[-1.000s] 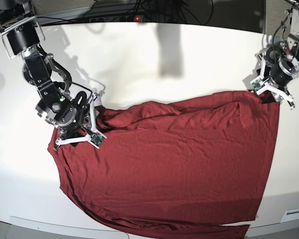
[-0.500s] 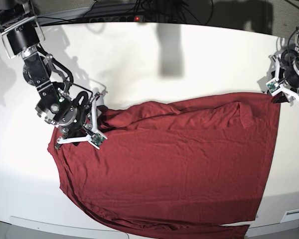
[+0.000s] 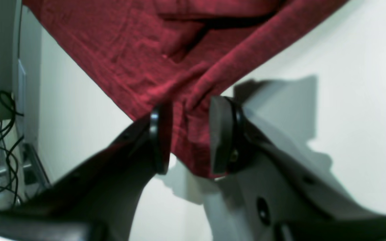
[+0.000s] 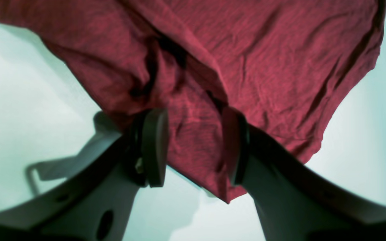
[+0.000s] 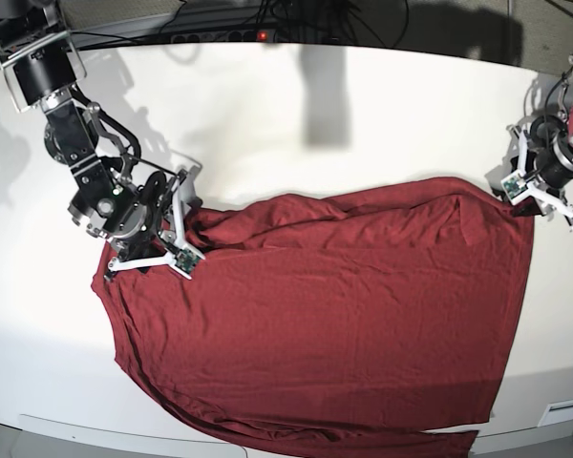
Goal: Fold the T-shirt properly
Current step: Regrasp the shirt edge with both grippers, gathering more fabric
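R gripper (image 5: pixel 145 260) over T-shirt (image 5: pixel 315 315) upper-left edge, fingers half open above bunched cloth, not pinching it yet. Shirt spread on white table (image 5: pixel 267 124). L gripper (image 3: pixel 186 137) at shirt's upper-right corner, not pinching it yet.

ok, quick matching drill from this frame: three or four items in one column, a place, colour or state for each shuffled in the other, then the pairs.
Column 1
1. shirt
2. left gripper
3. right gripper
4. table

Column 2
A. white, partly bare
B. at the shirt's corner on the right side of the base view, cloth between its fingers
C. dark red, spread out and wrinkled
D. at the bunched edge on the left side of the base view

Pairs: 1-C, 2-B, 3-D, 4-A
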Controlling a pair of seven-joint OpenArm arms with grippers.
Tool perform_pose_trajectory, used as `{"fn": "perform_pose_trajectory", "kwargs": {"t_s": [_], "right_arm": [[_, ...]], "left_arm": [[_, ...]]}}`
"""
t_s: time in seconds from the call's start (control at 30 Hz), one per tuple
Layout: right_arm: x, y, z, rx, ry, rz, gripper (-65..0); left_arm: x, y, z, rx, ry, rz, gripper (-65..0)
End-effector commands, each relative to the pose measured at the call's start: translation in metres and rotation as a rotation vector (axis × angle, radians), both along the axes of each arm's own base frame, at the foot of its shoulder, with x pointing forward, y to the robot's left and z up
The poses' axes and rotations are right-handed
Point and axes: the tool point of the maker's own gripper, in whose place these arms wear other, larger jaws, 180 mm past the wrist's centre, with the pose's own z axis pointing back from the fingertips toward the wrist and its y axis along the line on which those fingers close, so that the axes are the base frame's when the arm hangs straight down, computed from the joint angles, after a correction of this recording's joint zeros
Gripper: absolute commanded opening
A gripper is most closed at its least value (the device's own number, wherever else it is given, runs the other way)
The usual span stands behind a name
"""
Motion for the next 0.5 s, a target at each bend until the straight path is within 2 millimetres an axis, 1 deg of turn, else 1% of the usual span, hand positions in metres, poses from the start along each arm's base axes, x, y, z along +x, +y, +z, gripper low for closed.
{"fn": "perform_pose_trajectory", "kwargs": {"t_s": [0.0,0.07,0.1,0.13,0.17,0.2,0.23,0.3,0.37,0.47], "right_arm": [[0.013,-0.002,0.017,0.003,-0.052,0.002,-38.7],[0.013,-0.002,0.017,0.005,-0.053,0.003,-38.7],[0.014,-0.002,0.017,0.007,-0.055,0.004,-38.7],[0.014,-0.002,0.017,0.007,-0.055,0.004,-38.7],[0.014,-0.001,0.017,0.008,-0.056,0.005,-38.7],[0.014,-0.002,0.017,0.007,-0.056,0.005,-38.7],[0.014,-0.002,0.017,0.007,-0.055,0.004,-38.7],[0.013,-0.002,0.017,0.003,-0.052,0.002,-38.7],[0.013,-0.003,0.016,-0.001,-0.048,0.002,-38.7],[0.001,-0.004,0.009,-0.045,0.022,0.06,-38.7]], "left_arm": [[-0.025,0.019,-0.02,0.095,0.128,0.004,-46.1],[-0.035,0.019,-0.027,0.085,0.187,-0.004,-46.2],[-0.04,0.019,-0.03,0.08,0.212,-0.007,-47.4],[-0.044,0.019,-0.032,0.078,0.231,-0.009,-50.6],[-0.046,0.021,-0.034,0.08,0.238,-0.005,-55.7],[-0.047,0.022,-0.035,0.084,0.243,-0.001,-62.7],[-0.048,0.023,-0.036,0.089,0.248,0.001,-65.0],[-0.051,0.023,-0.037,0.088,0.254,0.005,-65.0],[-0.051,0.019,-0.036,0.047,0.253,0.027,-65.0],[-0.048,0.009,-0.032,-0.05,0.243,0.076,-65.0]]}}
